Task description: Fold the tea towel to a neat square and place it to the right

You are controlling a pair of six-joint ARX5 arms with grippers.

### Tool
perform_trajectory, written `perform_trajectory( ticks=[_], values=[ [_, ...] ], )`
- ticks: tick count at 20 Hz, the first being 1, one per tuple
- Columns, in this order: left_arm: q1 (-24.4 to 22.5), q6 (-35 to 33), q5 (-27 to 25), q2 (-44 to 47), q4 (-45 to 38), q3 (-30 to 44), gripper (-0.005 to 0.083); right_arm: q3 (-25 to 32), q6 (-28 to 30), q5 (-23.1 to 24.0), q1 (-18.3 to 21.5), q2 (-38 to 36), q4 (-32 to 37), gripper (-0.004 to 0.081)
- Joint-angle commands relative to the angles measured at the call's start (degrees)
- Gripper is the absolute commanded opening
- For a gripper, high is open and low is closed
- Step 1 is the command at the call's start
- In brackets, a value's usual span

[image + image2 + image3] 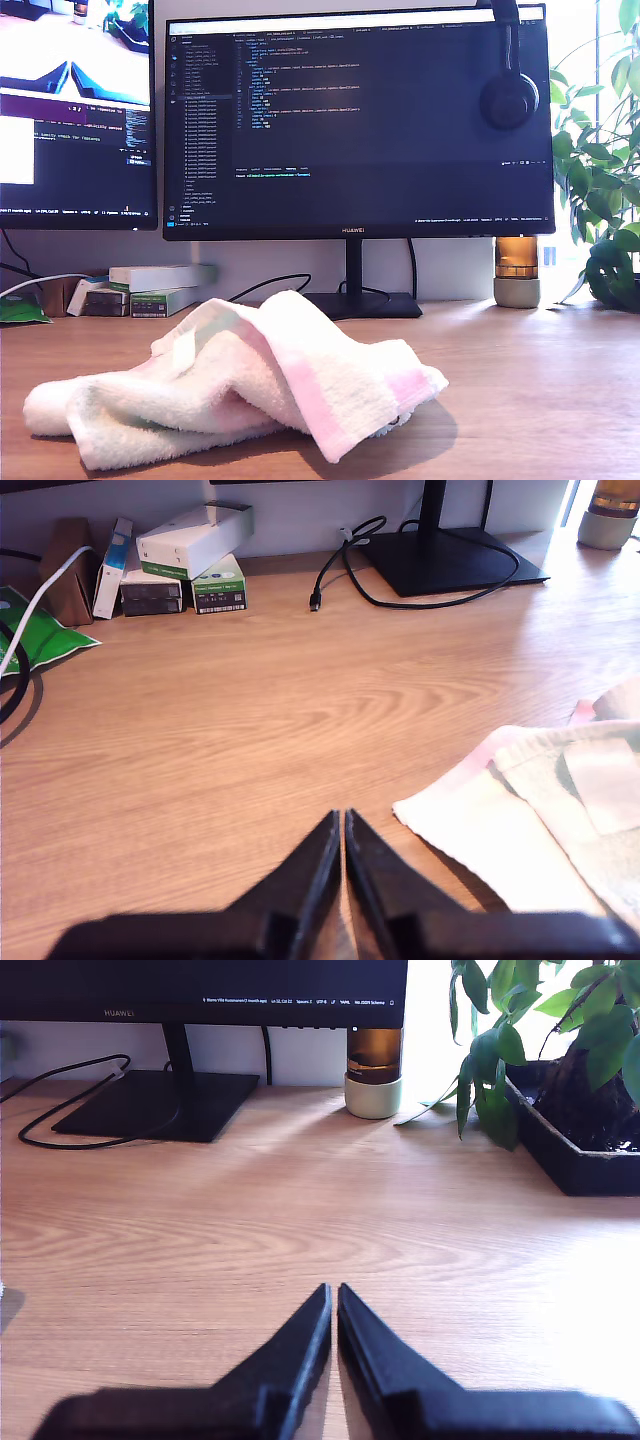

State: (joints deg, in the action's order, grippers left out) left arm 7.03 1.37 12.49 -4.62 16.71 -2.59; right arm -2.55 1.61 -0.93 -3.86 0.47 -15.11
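The tea towel (235, 385) lies crumpled on the desk (540, 390), toward the exterior view's left. My first gripper (342, 825) is closed on nothing, just beside the towel's edge. My second gripper (333, 1298), closed too, is over bare wood.

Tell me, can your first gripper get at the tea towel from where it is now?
Probably yes. My first gripper, jaws shut, sits beside the tea towel with only bare desk between them.

Fluffy terry-cloth tea towel (240, 395), smooth wood-grain desk (540, 400), matt black jaws
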Motion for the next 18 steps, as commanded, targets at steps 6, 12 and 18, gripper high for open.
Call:
perform_trajectory(
  ticks=[6,12,18],
  values=[
    [0.00,-1.38,-0.11,-0.15,-8.66,0.59,-0.0019,0.28,-0.28,-0.61,-0.26,-0.37,3.65,-0.0013],
    [0.13,0.04,6.32,-0.20,-15.13,0.44,-0.0019,0.17,-9.90,-9.22,-0.26,-0.37,10.97,-0.0013],
    [0.66,6.29,8.68,-0.81,-18.05,-2.34,-0.0019,-2.03,-15.91,-18.36,-0.26,-0.35,9.97,-0.0013]
  ],
)
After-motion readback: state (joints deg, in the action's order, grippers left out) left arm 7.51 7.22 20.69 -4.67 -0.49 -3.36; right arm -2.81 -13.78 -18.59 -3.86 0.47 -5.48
